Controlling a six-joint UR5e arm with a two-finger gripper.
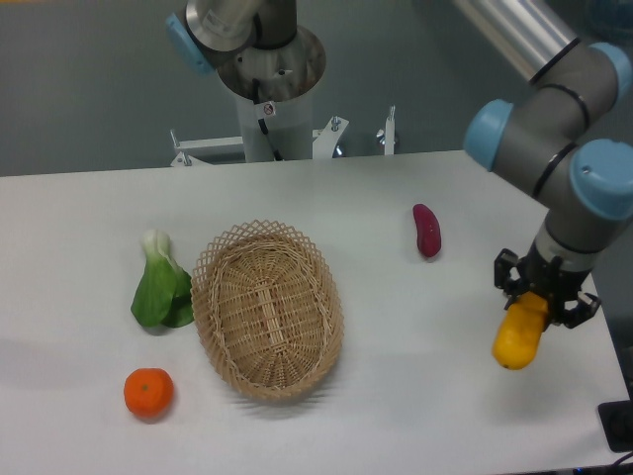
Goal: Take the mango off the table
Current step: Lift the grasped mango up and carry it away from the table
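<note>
The mango (518,337) hangs at the lower right of the frame, clamped between the fingers of my gripper (543,300), close to the right edge of the white table (396,396). To its left I see the purple vegetable (426,231), then the wicker basket (267,308), bok choy (160,283) and orange (148,392). Behind is grey floor.
</note>
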